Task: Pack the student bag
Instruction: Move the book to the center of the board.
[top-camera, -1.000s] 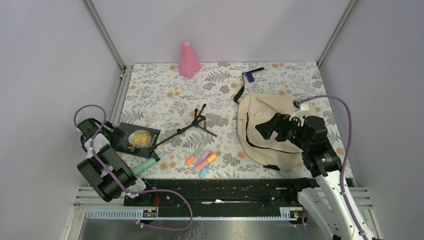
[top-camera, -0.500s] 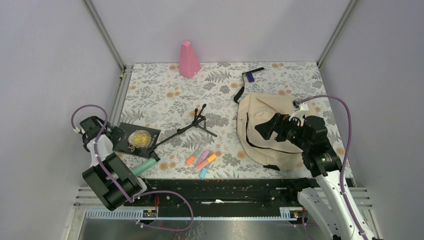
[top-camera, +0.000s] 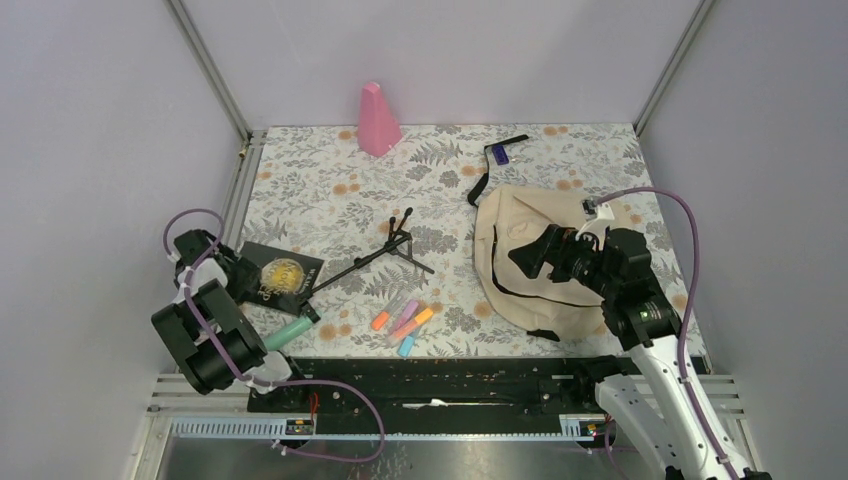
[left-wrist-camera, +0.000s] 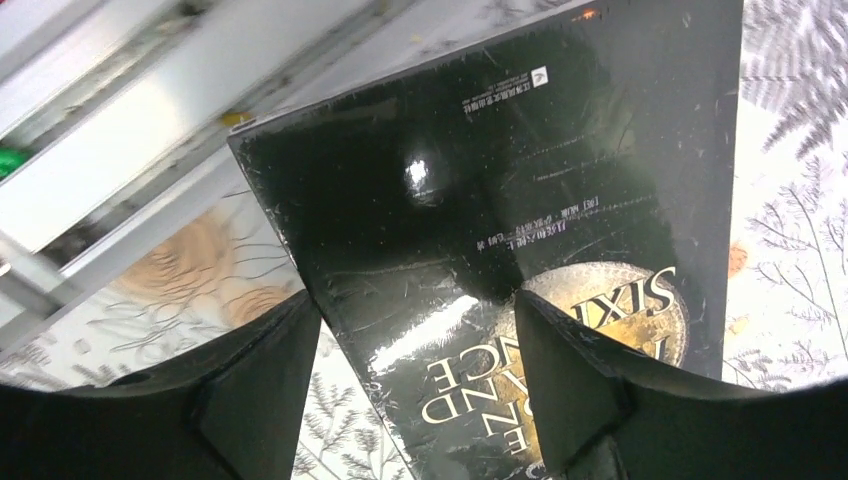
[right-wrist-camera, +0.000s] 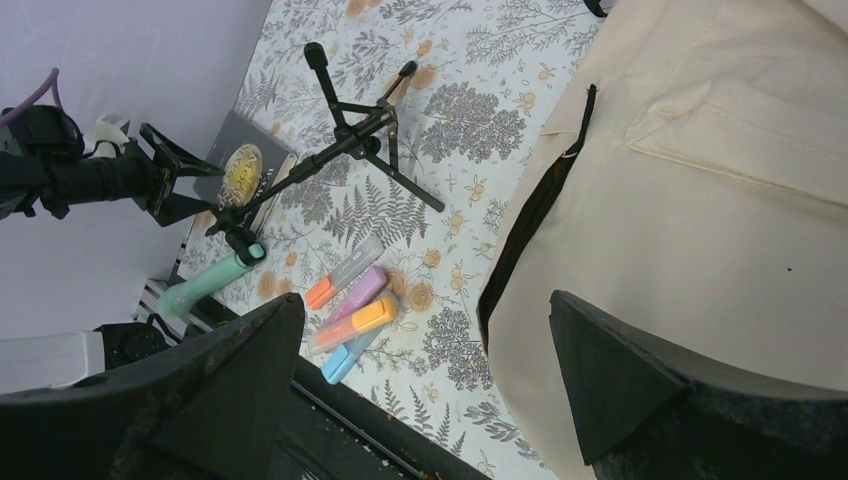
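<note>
Directly beneath the empty, wide-spread right gripper (top-camera: 527, 250), the student bag (top-camera: 510, 215).

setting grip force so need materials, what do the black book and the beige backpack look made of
Black book: likely a paper cover with glossy laminate; it mirrors a bright light spot and shows fine scuffs.
Beige backpack: soft woven fabric, perhaps canvas or cotton, matte; it slumps flat, with stitched pocket seams and no shine. The material of its black zipper trim cannot be judged.
</note>
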